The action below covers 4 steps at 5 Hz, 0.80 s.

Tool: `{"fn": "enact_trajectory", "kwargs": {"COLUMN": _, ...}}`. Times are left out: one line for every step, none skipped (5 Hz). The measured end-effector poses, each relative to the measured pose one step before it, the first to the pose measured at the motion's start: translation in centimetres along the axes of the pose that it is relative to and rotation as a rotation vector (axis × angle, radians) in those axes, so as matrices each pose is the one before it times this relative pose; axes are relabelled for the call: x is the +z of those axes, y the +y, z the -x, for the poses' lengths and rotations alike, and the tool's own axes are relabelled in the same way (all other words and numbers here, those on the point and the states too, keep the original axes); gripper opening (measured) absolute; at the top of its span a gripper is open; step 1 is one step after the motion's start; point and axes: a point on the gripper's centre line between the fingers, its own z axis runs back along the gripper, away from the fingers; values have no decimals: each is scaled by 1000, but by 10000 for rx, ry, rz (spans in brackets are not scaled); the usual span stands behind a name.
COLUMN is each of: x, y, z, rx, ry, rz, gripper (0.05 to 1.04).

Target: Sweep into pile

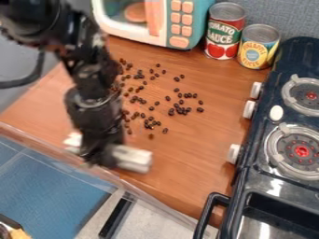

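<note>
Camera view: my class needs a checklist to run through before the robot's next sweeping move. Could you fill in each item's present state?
1. White bar at the gripper, sticking out on both sides: ok.
2. Dark beans gathered in one pile: not ok, they lie scattered with a few loose clusters.
3. Bare wood between the beans and the tomato sauce can: ok.
4. White bar's underside touching the counter: cannot tell.
5. No beans hidden behind the arm: cannot tell.

The pale bar [133,159] at near left looks matt, the counter [187,158] smooth wood with a soft sheen, the toy stove [264,173] at right glossy, the far cans [260,33] metal, the microwave [202,18] smooth plastic.
</note>
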Motion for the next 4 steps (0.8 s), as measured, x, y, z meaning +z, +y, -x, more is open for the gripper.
{"fn": "enact_trajectory", "kwargs": {"x": -51, "y": 86, "z": -1288, "rx": 63, "ry": -36, "rz": 83, "gripper": 397}}
{"fn": "enact_trajectory", "kwargs": {"x": -300, "y": 13, "z": -799, "rx": -17, "ry": -93, "rz": 25, "gripper": 396}}
{"fn": "enact_trajectory", "kwargs": {"x": -748, "y": -195, "z": -137, "rx": -38, "ry": -1, "rz": -30, "gripper": 396}}
{"fn": "enact_trajectory", "kwargs": {"x": -118, "y": -1625, "z": -593, "rx": 224, "ry": -267, "rz": 448, "gripper": 395}}
